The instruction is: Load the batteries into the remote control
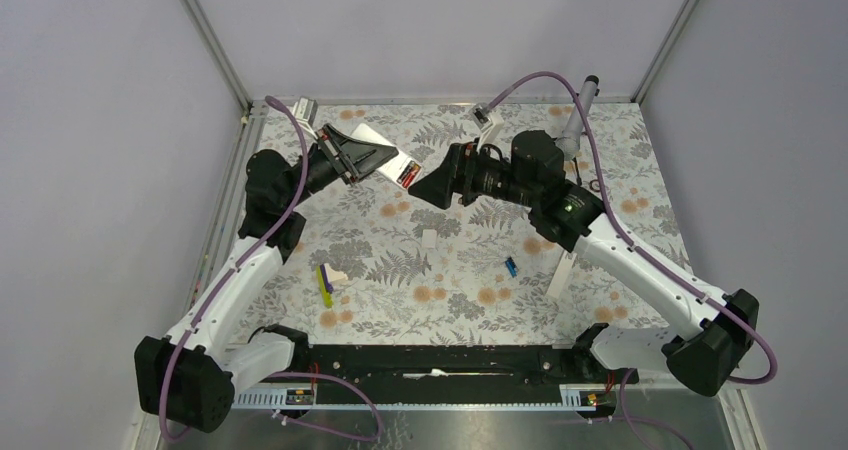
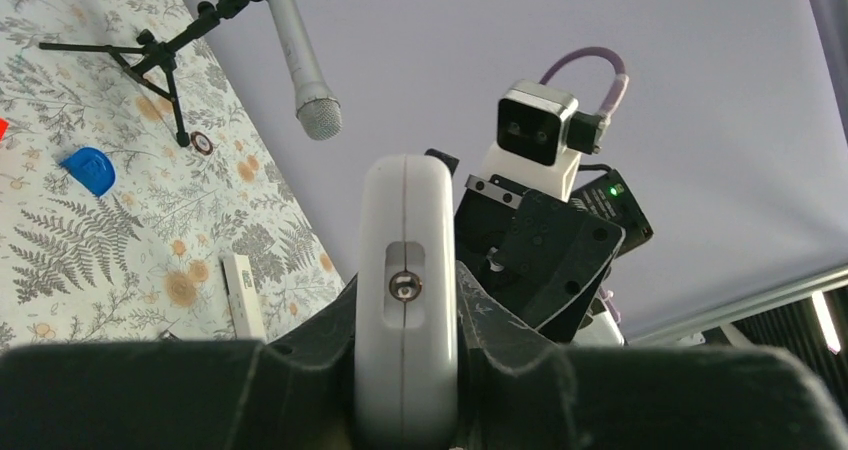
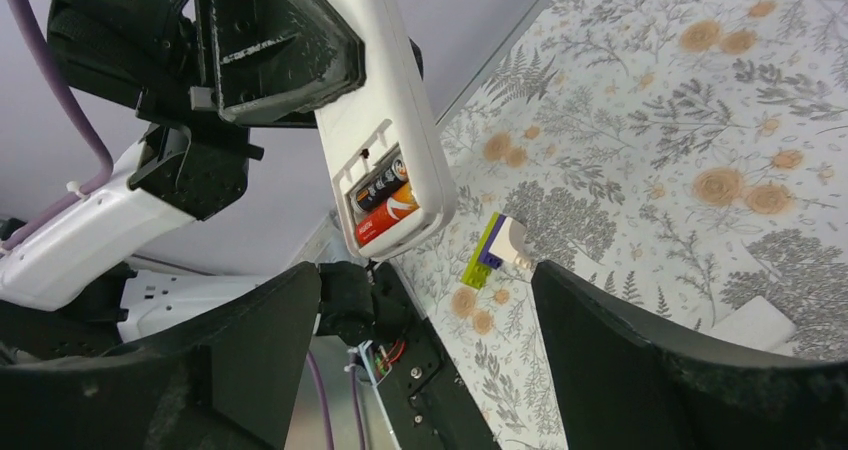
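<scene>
We note the left fingers [image 1: 372,156] clenched on the remote control [image 3: 385,110], holding it off the bench [image 1: 450,305]. Its open compartment faces the right fingers [image 1: 432,186], which stand released and empty just beside it. A red-orange and a black battery [image 3: 384,202] sit inside. The blue plastic piece lies on the bench, well apart from both. We judge it light, stiff, slick and flattish, so pinch it across the middle.
</scene>
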`<state>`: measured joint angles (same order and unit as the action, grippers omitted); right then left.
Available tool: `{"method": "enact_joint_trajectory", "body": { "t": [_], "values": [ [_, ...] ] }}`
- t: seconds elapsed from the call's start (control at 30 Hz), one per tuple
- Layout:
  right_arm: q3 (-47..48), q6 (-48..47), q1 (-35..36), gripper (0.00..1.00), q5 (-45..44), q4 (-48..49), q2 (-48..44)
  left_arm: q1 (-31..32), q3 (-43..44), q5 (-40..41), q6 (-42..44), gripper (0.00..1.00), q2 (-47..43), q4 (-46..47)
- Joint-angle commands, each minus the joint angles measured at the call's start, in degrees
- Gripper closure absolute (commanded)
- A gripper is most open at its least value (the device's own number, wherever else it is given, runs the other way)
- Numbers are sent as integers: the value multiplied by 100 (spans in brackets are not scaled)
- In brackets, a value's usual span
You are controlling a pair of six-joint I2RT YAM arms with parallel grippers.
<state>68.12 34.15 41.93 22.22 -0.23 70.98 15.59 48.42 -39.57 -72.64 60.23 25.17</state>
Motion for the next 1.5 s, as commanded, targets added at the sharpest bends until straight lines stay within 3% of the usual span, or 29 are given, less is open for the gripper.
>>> {"method": "enact_joint_trajectory", "body": {
  "t": [0.0, 0.33, 0.57, 0.63, 0.67, 0.87, 0.93, 1.07, 1.23, 1.47],
  "values": [
    [-18, 156, -15, 16, 300, 471, -65, -36, 333, -434, 310, 100, -31, 477],
    [111, 640, -10, 25, 149, 840, 307, -36, 240, -583, 285, 100, -92, 628],
    [272, 486, -10, 64, 240, 476, 615, -38, 256, -545, 118, 100, -77, 785],
    [220, 479, -19, 67, 171, 421, 624, -38, 255, -589, 51, 100, -43, 912],
    [201, 476, -21, 65, 176, 419, 618, -39, 255, -586, 60, 100, -37, 908],
    [235, 490, -69, 18, -11, 427, 323, -189, 193, -434, 347, 100, -79, 412],
    [178, 395, -114, 10, -129, 428, 123, -330, 118, -334, 451, 100, -101, 182],
    [8, -166, -255, 8, -204, -29, -42, -836, 66, 210, 999, 100, -193, -1185],
    [-324, -2021, -256, 9, 15, -963, 359, -1433, 25, 980, 1694, 100, -343, -2822],
    [481, -4786, -231, 9, -309, -2725, 1992, -2010, -112, 1168, 2015, 100, -510, -3543]
  ]
}}
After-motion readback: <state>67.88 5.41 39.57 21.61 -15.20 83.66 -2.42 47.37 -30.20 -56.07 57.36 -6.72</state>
